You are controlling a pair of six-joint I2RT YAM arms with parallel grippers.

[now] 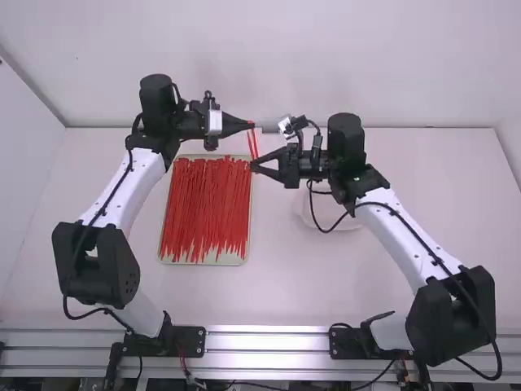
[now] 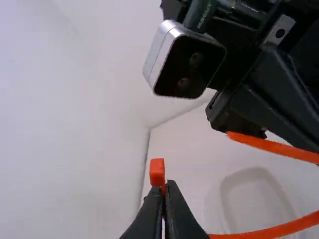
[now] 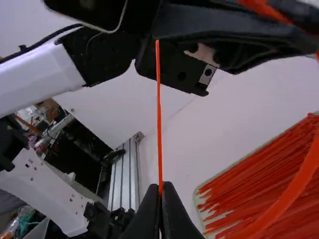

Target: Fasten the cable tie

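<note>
- Tie (image 1: pixel 253 145) hangs in mid-air between the two grippers, bent into an open loop and not yet fastened.
- Left gripper (image 2: pixel 162 188) has its jaws pressed together on the strap just below the head (image 2: pixel 157 172). The head stands clear beyond the fingertips, its slot apparently unfilled.
- Right gripper (image 3: pixel 160 188) has its jaws pinched on the tail (image 3: pixel 158 114). The free end runs straight out from the tips toward the left gripper's jaws and, judging by the left wrist view, stops short of the head.
- Done so far, on this evidence: one tie is picked out, both ends are gripped and the strap is curved round.
- Left to do: line the tail's tip up with the slot, push it through and pull it snug.
- Tie itself is a thin, flat, bright red-orange strip with a small square head. It bows in a smooth arc outside both sets of jaws, with no kink to be seen.
- Spare ties (image 1: pixel 206 210) lie packed side by side on a tray (image 1: pixel 203 262), below and well apart from the jaws.
</note>
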